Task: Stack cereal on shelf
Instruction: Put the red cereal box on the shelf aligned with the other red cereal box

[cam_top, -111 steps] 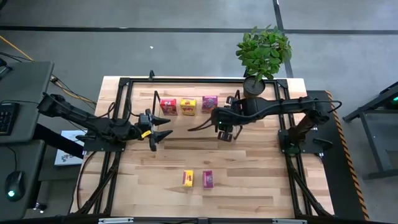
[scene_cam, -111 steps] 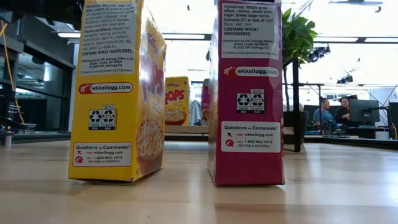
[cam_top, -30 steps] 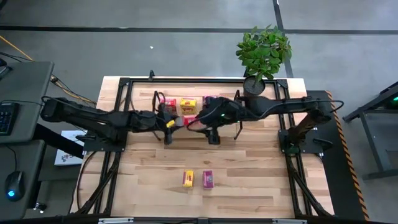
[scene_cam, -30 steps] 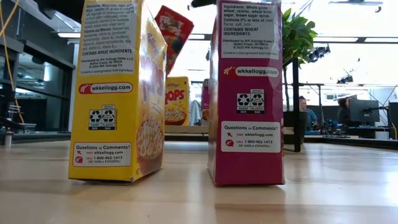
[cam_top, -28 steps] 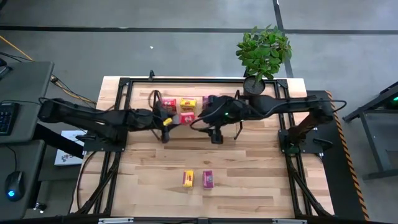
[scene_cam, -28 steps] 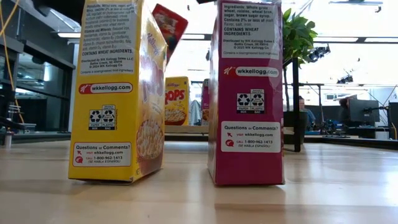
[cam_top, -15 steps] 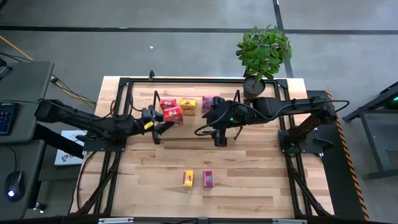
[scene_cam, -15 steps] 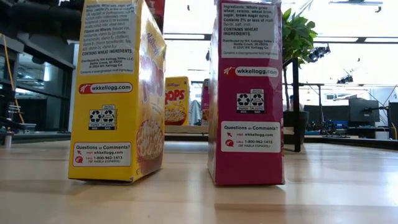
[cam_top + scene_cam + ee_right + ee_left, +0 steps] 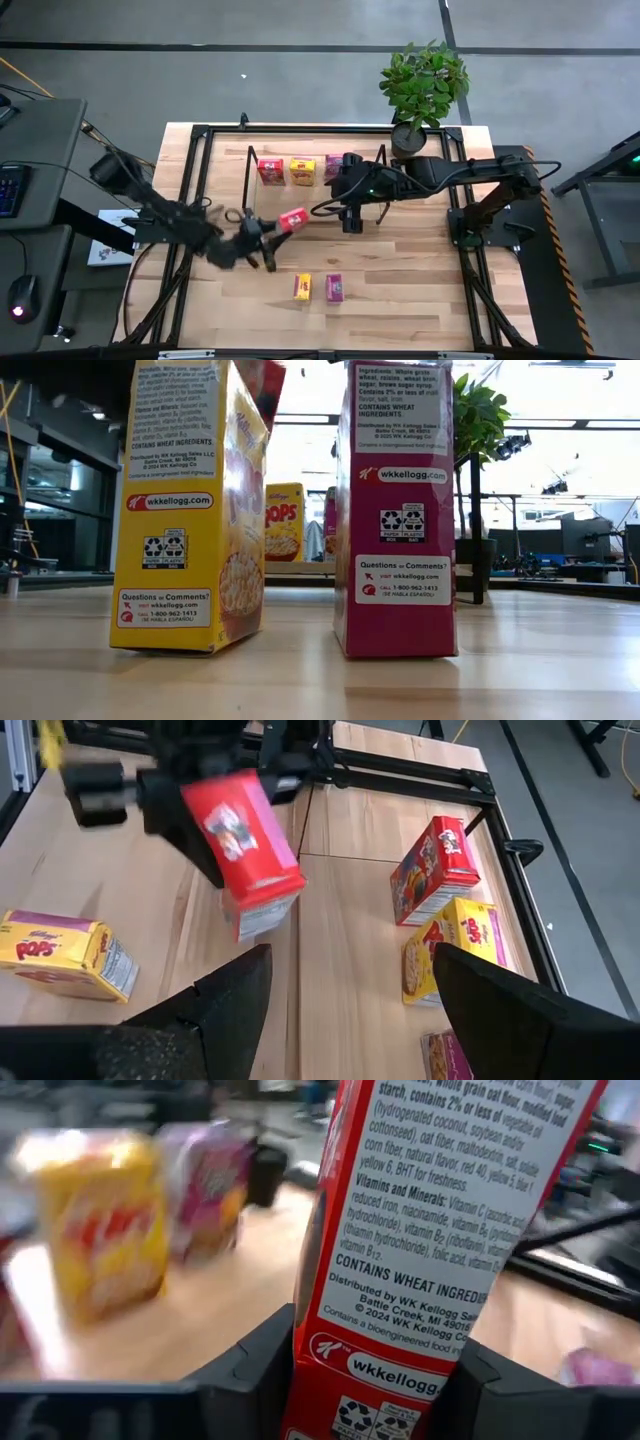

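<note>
My left gripper (image 9: 276, 225) is shut on a red cereal box (image 9: 293, 218), held above the table's middle, between the shelf and the two near boxes. The shelf (image 9: 300, 190) stands at the far side with a red box (image 9: 270, 170), a yellow box (image 9: 302, 171) and a magenta box (image 9: 336, 167) upright on it. A yellow box (image 9: 302, 287) and a magenta box (image 9: 334, 288) stand on the tabletop near the front. My right gripper (image 9: 350, 218) is open and empty beside the shelf's right part. My left gripper pinches the red box between its two fingers (image 9: 250, 1370), on the two broad faces next to the narrow printed side (image 9: 385, 1350), near one end of the box. The fingers come about level from the table's left. The box is tilted and lifted clear of the table (image 9: 245, 845).
A potted plant (image 9: 422, 85) stands at the far right corner. Black frame rails (image 9: 200, 180) run along the table's left and right sides. The low view is mostly filled by the near yellow box (image 9: 190, 510) and magenta box (image 9: 395, 510).
My left gripper has carried the red box from just in front of the shelf toward the table's near edge, after closing on it there. My right gripper has risen a little.
</note>
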You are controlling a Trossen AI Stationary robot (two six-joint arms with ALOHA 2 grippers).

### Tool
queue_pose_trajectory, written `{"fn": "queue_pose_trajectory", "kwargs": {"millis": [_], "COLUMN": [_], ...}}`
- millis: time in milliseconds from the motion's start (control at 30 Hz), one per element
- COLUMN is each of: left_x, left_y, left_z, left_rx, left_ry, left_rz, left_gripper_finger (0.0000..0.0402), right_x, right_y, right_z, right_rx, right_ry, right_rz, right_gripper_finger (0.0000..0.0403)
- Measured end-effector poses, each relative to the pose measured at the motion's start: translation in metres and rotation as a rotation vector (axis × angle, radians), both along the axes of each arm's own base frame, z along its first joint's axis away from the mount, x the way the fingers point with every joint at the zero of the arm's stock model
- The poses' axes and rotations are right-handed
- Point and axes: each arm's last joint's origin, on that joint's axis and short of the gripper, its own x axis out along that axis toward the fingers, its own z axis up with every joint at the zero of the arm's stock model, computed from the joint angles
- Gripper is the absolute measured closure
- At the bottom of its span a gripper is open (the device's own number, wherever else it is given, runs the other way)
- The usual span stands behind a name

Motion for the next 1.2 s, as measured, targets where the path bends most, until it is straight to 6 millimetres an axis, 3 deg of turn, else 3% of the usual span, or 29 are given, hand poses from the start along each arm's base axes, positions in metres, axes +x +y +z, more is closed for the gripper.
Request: {"fn": "queue_pose_trajectory", "kwargs": {"millis": [133, 233, 367, 600, 1200], "left_x": [-0.005, 0.001, 0.016, 0.034, 0.009], "left_y": [-0.022, -0.029, -0.028, -0.018, 0.003], "left_z": [-0.038, -0.055, -0.061, -0.054, -0.08], "left_rx": [-0.039, 0.005, 0.058, 0.195, 0.175], "left_ry": [-0.077, -0.091, -0.117, -0.04, -0.04], "left_rz": [0.171, 0.24, 0.347, 0.445, 0.443], "left_gripper_finger": [0.0255, 0.0254, 0.0256, 0.0255, 0.0258], "right_x": [0.0, 0.0, 0.0, 0.0, 0.0], "right_y": [0.0, 0.0, 0.0, 0.0, 0.0], "right_z": [0.0, 0.0, 0.0, 0.0, 0.0], "right_rx": [-0.01, -0.02, -0.02, -0.014, -0.011], "right_ry": [0.001, 0.002, -0.002, 0.002, 0.003], "right_rz": [0.008, 0.015, 0.015, 0.009, 0.014], "right_gripper_finger": [0.0132, 0.0132, 0.0132, 0.0132, 0.0132]}}
